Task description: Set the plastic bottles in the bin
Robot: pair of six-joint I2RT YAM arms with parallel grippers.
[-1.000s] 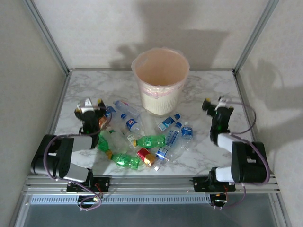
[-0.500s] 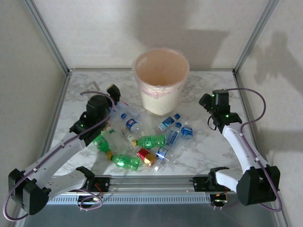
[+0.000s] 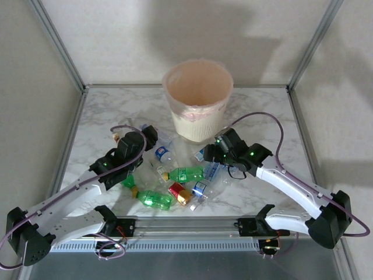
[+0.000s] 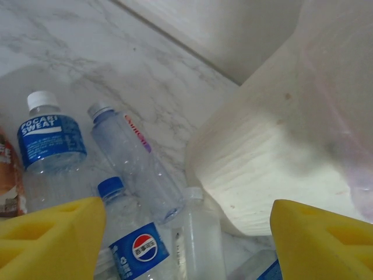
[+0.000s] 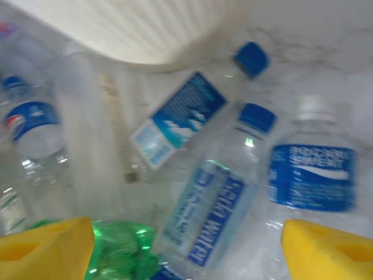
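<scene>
Marble tabletop [image 3: 262,111] is seen bare at right; POCARI SWEAT bottle [image 4: 49,140] and Pepsi bottle [image 4: 137,251] are read; left gripper [image 4: 186,233] and right gripper [image 5: 186,245] spread, empty.

Left wrist view: you see the bin [image 4: 262,169] cut off by the top and right edges, and the Pepsi-labelled bottle [image 4: 137,252] and both yellow pads [image 4: 52,236] cut off by the bottom edge. Right wrist view: everything is blurred, so you cannot read the smaller print on the blue labels, and the green bottle [image 5: 119,249] runs off the bottom edge. Top view: the left arm [image 3: 111,163] lies over the left side of the bottle pile [image 3: 180,175] and hides parts of it; the labels there are too small for you to read.
</scene>
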